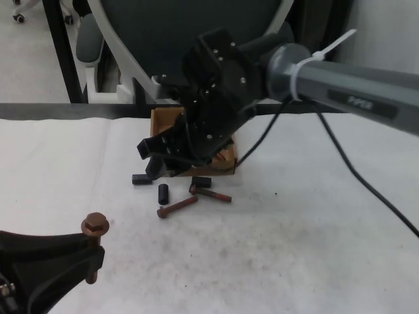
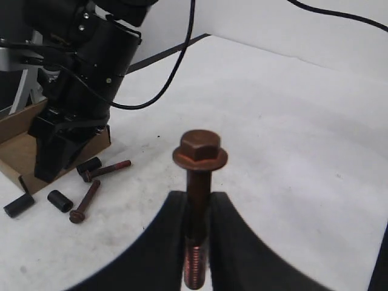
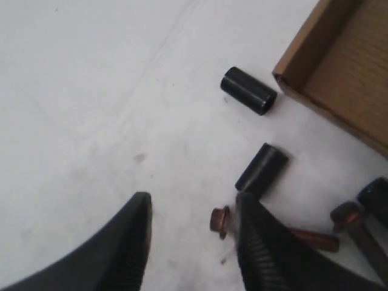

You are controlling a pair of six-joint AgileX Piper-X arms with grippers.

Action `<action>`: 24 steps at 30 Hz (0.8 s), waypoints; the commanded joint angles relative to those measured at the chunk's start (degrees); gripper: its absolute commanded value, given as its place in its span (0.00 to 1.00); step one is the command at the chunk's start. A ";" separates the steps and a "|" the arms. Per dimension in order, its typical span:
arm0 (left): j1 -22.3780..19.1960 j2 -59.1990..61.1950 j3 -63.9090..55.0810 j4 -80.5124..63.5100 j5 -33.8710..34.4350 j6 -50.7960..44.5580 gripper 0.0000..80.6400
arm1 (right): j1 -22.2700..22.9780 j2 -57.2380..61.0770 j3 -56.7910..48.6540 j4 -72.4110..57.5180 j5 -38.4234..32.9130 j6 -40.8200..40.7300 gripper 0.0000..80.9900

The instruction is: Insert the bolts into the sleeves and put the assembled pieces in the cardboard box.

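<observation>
Left gripper (image 2: pixel 197 203): closed on the bolt (image 2: pixel 198 176), gripping the shank with the head up (probably so the threaded end stays free for a sleeve).
Loose bolt (image 1: pixel 177 207): lies on the bench (image 1: pixel 294 248).
Near sleeve (image 3: pixel 262 170): just beside that bolt's head.
Right gripper (image 3: pixel 193 206): jaws spread and empty, hovering beside the near sleeve, apparently to pick it up.
Far sleeve (image 3: pixel 248 91): near the box corner.
Cardboard box (image 3: pixel 348 73): farthest back, open to take assembled pieces.
</observation>
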 commanded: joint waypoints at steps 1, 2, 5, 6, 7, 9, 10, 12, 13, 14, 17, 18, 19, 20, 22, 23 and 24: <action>0.11 -0.61 -0.08 0.85 -0.10 -0.19 0.01 | 0.22 1.48 -3.59 0.91 3.41 0.46 0.52; 0.11 -0.61 -0.08 1.21 -0.10 -0.19 0.01 | 0.22 2.14 -4.39 1.26 4.28 0.46 0.52; 0.11 -0.61 -0.08 1.26 -0.10 -0.19 0.01 | 0.62 3.98 -6.91 2.48 6.54 0.46 0.52; 0.11 -0.61 -0.08 1.26 -0.10 -0.19 0.01 | 0.74 4.56 -7.72 3.20 6.91 0.46 0.52; 0.11 -0.61 -0.08 1.26 -0.10 -0.19 0.01 | 0.85 5.21 -8.43 3.96 7.16 0.46 0.52; 0.11 -0.61 -0.08 1.26 -0.10 -0.19 0.01 | 1.13 6.31 -9.53 5.51 7.94 0.46 0.52; 0.11 -0.61 -0.08 1.26 -0.10 -0.19 0.01 | 1.23 6.82 -10.07 6.53 8.02 0.46 0.52; 0.11 -0.61 -0.08 1.26 -0.10 -0.19 0.01 | 1.51 7.79 -10.80 8.43 7.98 0.46 0.52; 0.11 -0.61 -0.08 1.26 -0.10 -0.19 0.01 | 1.70 8.15 -11.08 9.53 8.14 0.61 0.52; 0.11 -0.61 -0.08 1.26 -0.10 -0.19 0.01 | 1.88 8.48 -11.19 10.45 8.52 0.62 0.52; 0.11 -0.61 -0.08 1.26 -0.10 -0.19 0.01 | 2.47 8.82 -11.17 11.45 9.76 0.61 0.52; 0.11 -0.61 -0.08 1.26 -0.10 -0.19 0.01 | 2.58 8.94 -11.17 11.28 10.43 0.61 0.52; 0.11 -0.61 -0.08 1.26 -0.10 -0.19 0.01 | 2.74 9.04 -11.17 10.94 10.54 0.61 0.52; 0.11 -0.61 -0.08 1.26 -0.10 -0.19 0.01 | 2.82 9.03 -11.17 10.65 10.53 0.61 0.52; 0.11 -0.61 -0.08 1.26 -0.10 -0.19 0.01 | 2.96 9.38 -11.17 9.88 11.21 0.82 0.52; 0.11 -0.61 -0.08 1.26 -0.10 -0.19 0.01 | 2.94 9.58 -11.17 9.67 11.43 0.82 0.52; 0.11 -0.75 -0.08 1.25 -0.10 -0.19 0.01 | 3.11 9.79 -11.17 9.34 11.44 0.81 0.52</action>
